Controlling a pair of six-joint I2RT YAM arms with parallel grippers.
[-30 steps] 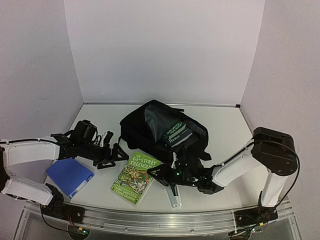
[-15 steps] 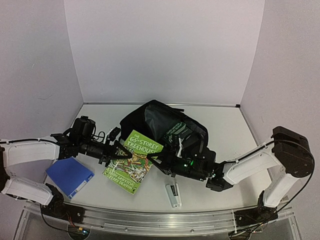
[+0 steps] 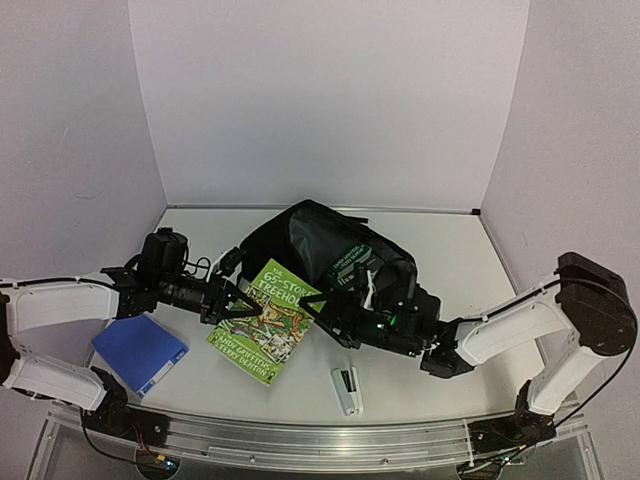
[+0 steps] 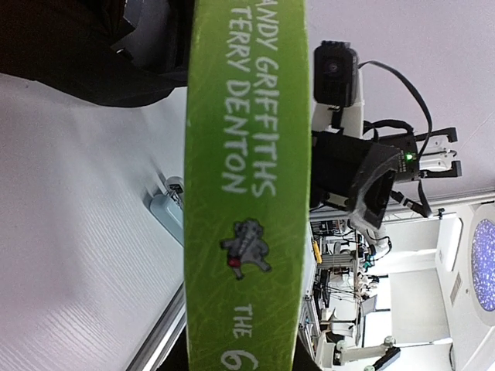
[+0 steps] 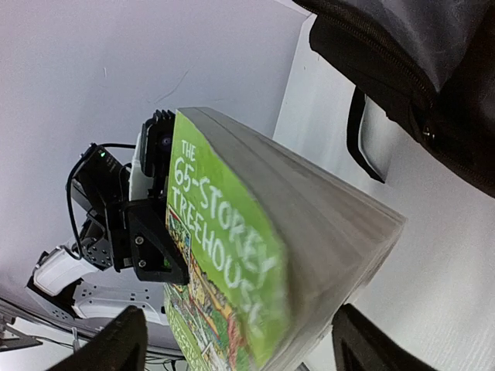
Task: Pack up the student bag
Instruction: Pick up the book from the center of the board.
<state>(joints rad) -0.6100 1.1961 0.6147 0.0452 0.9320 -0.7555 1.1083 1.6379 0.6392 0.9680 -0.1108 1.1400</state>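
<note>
Centre of the overhead view: my left claw (image 3: 232,300) clamps the green book (image 3: 262,322) by its left edge, and my right claw (image 3: 328,318) stands spread at its right edge. The student bag (image 3: 300,240) lies just behind, mouth agape. In the left wrist view the book's spine hides my fingers and the bag is cropped at upper left.

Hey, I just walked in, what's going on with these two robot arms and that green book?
The two arms have a green paperback book lifted between them beside the open black fabric backpack. The left gripper is clamped on one edge, while the right gripper stands with jaws open around the other, so the left arm alone seems to hold it. A dark book sits in the bag's mouth; a blue folder and a pale stapler lie on the white table.
</note>
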